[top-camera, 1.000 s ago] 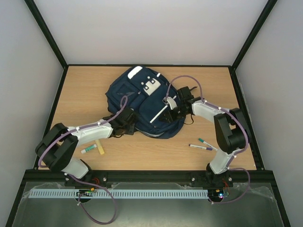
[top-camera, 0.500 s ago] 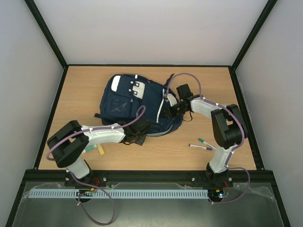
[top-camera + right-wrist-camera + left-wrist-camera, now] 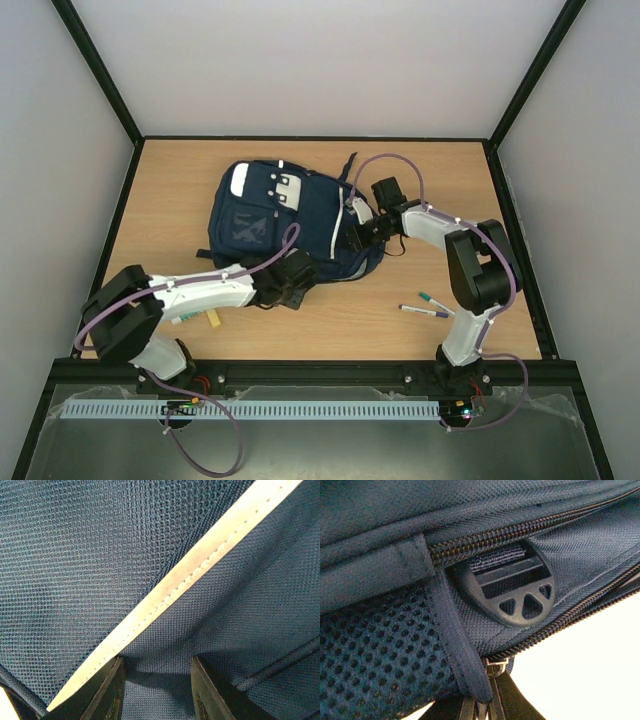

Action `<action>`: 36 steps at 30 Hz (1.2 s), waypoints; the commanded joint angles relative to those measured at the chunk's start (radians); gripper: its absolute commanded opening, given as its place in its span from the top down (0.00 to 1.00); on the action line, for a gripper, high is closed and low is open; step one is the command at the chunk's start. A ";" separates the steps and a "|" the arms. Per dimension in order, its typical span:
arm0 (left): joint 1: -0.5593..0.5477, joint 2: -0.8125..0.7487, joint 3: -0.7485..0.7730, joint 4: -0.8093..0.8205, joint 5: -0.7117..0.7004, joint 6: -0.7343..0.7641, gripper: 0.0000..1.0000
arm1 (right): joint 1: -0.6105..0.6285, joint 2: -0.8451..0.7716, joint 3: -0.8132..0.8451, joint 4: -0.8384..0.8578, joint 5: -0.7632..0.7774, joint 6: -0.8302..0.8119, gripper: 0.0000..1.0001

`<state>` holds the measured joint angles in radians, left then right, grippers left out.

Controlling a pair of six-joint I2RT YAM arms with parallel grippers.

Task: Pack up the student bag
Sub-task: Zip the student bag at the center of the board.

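The student bag [image 3: 275, 220], navy blue with white stripes and a grey-white patch, lies flat at the table's middle back. My left gripper [image 3: 296, 279] is at the bag's near edge. In the left wrist view its jaws [image 3: 485, 707] are shut on a dark fabric strip of the bag [image 3: 455, 630], beside a zipper and a black plastic buckle [image 3: 512, 587]. My right gripper [image 3: 358, 236] is at the bag's right side. In the right wrist view its fingers [image 3: 111, 692] stand on either side of a fold of bag fabric [image 3: 157, 675], next to a white stripe [image 3: 185, 577].
Two pens [image 3: 428, 308] lie on the table near the right arm. A green-capped marker [image 3: 186, 317] and a yellow stick [image 3: 211, 315] lie under the left arm. Black frame posts and grey walls enclose the table.
The bag has turned counter-clockwise and slid left, with both grippers at its edges. The left arm has reached further right under the bag's near edge.
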<state>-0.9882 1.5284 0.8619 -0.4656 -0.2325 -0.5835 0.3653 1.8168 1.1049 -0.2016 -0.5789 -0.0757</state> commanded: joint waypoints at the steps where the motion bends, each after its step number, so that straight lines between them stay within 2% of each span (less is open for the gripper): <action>1: -0.008 -0.080 -0.036 -0.053 0.025 0.006 0.98 | 0.025 0.068 -0.021 -0.106 0.036 0.013 0.62; 3: -0.009 -0.096 -0.047 -0.021 0.106 0.049 0.92 | 0.024 0.066 -0.020 -0.107 0.039 0.013 0.62; 7: -0.007 -0.135 -0.041 -0.024 0.150 0.097 0.61 | 0.024 0.061 -0.021 -0.106 0.044 0.012 0.62; 9: 0.004 -0.165 -0.024 -0.052 0.130 0.109 0.53 | 0.025 0.062 -0.023 -0.107 0.044 0.011 0.62; 15: 0.073 -0.232 0.040 -0.165 -0.010 0.149 0.47 | 0.024 0.038 -0.020 -0.113 0.060 0.003 0.62; 22: 0.097 -0.229 0.150 -0.208 -0.018 0.270 0.42 | 0.025 -0.196 -0.029 -0.164 0.103 -0.043 0.61; 27: 0.100 -0.220 0.142 -0.250 -0.041 0.423 0.36 | 0.030 -0.416 -0.130 -0.225 0.071 -0.275 0.54; 32: 0.107 -0.196 0.123 -0.223 0.023 0.483 0.35 | 0.077 -0.568 -0.304 -0.233 0.195 -0.522 0.50; 36: 0.109 -0.132 0.117 -0.209 0.058 0.493 0.34 | 0.127 -0.579 -0.392 -0.194 0.328 -0.594 0.49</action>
<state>-0.8848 1.3437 0.9932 -0.6647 -0.2119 -0.1402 0.4557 1.2312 0.7895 -0.3614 -0.3923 -0.5156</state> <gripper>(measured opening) 0.661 0.505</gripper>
